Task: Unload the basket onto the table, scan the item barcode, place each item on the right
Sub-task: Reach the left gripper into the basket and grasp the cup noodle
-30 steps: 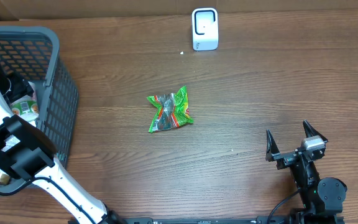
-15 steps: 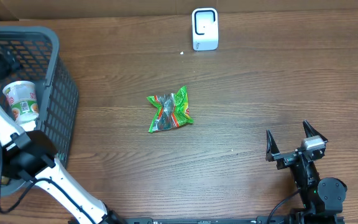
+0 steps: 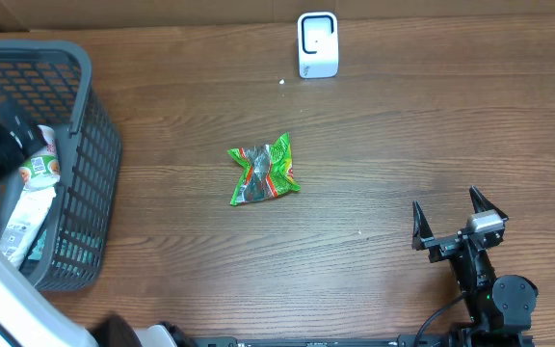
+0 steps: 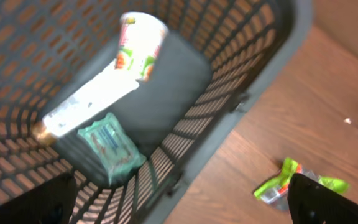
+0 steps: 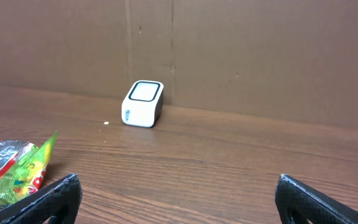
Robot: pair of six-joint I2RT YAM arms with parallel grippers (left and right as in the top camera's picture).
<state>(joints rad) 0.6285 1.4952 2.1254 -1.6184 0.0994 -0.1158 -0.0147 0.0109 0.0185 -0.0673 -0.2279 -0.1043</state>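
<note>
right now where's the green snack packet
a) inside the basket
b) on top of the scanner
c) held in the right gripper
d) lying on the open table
d: the green snack packet lies on the table, apart from the basket and the scanner; the right gripper is open and empty.

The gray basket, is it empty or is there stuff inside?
Not empty. In the left wrist view, the basket holds a printed cup, a long white packet and a teal pouch, all lying on its bottom.
</note>
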